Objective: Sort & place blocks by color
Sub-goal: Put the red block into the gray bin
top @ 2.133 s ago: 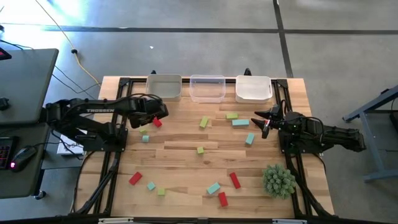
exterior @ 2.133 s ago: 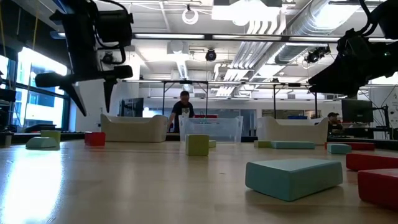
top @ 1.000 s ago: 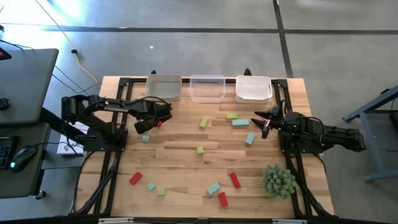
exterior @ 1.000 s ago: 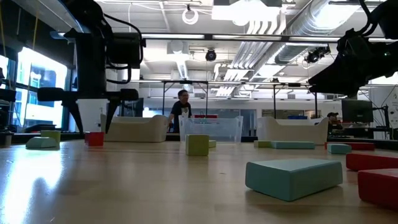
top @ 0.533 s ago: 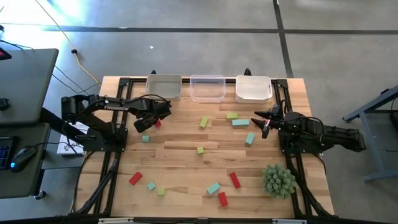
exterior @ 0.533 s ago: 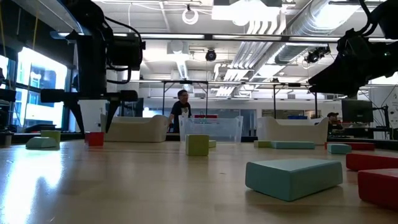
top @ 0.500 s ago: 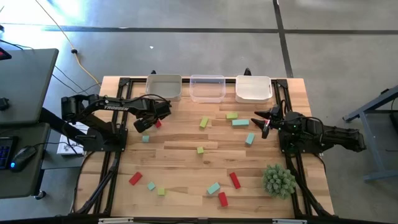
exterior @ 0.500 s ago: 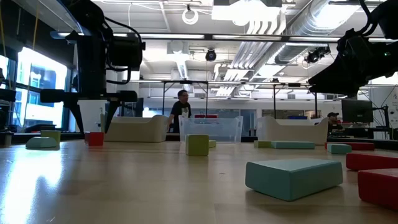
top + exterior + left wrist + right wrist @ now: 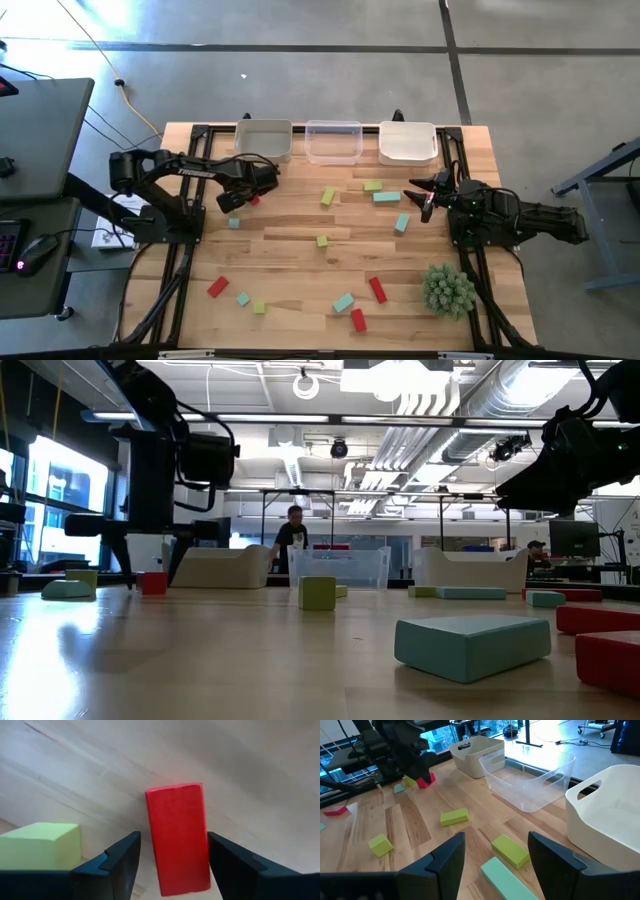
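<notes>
Red, yellow-green and teal blocks lie scattered flat on the wooden table (image 9: 300,235). My left gripper (image 9: 243,196) is open and low over the table's left far part. Its fingers stand on either side of a red block (image 9: 177,845), with narrow gaps showing in the left wrist view. In the low view the fingers reach down to table height around that red block (image 9: 153,582). A yellow-green block (image 9: 40,845) lies close beside one finger. My right gripper (image 9: 425,197) hangs open above the table's right side, near a teal block (image 9: 387,197).
Three bins stand along the far edge: beige (image 9: 265,138), clear (image 9: 333,140) and white (image 9: 407,142). A spiky green plant ball (image 9: 447,290) sits near the right near corner. More blocks lie across the middle and near part. People show in the room beyond the table.
My left gripper has come down a little, so that its open fingers now stand at table height around the red block. The left gripper has not moved sideways. The red block has stayed where it was.
</notes>
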